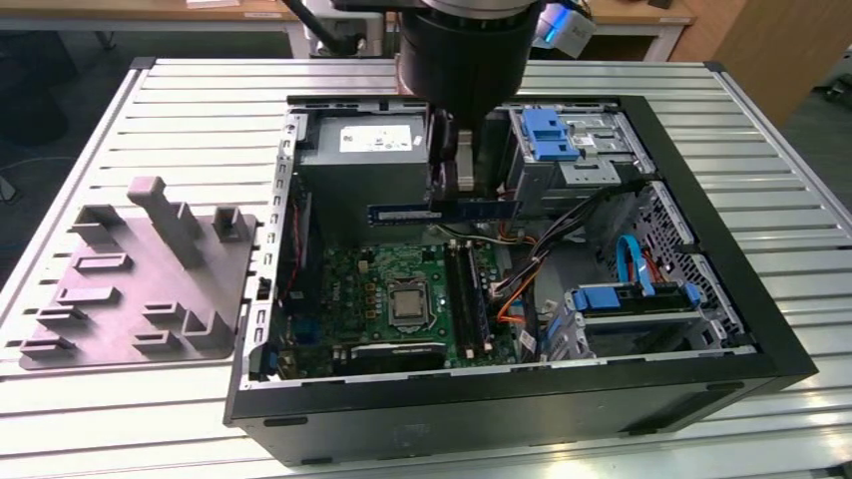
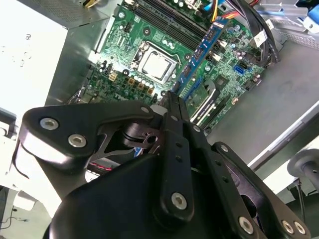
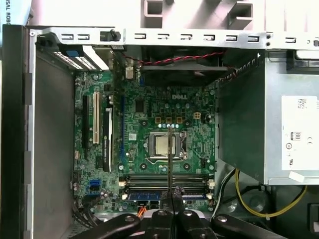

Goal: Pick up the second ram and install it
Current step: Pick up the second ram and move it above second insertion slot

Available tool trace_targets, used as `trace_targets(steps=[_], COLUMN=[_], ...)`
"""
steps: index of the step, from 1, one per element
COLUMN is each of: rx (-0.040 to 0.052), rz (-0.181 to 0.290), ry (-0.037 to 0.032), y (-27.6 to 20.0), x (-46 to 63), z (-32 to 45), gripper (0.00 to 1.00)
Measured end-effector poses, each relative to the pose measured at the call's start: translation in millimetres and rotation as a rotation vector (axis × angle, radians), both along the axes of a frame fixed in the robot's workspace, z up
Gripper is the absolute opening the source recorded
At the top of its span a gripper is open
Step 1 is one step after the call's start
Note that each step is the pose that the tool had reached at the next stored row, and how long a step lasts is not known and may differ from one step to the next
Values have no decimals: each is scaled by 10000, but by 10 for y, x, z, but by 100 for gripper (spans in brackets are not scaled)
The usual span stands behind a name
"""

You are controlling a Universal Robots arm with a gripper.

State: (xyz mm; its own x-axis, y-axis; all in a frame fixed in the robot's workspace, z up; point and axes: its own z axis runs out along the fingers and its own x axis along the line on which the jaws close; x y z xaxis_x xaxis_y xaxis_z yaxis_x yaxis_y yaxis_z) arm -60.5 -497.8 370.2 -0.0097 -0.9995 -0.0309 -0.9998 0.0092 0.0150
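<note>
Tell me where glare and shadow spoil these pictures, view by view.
Exterior view: even light, sheen on the table, case interior shaded under the arm. Second wrist view: the power supply is washed out white. First wrist view: the side wall lies in shadow, motherboard evenly lit.

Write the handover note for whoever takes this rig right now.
Gripper: shut on the second ram, pinched near its middle.
Ram: held level inside the open case, above the motherboard and crosswise to the memory slots.
Done: pickup.
Left: the ram is not yet seated in a slot.
The grey tray sits outside the case, on the exterior view's left.
</note>
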Motion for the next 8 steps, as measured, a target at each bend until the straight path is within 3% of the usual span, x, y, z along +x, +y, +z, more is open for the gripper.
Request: trace_targets(steps=[2, 8], rx=[28, 313], rz=[0, 1], ry=[-7, -68], y=[0, 0], x=[0, -3], z=[-32, -83], gripper=[11, 11])
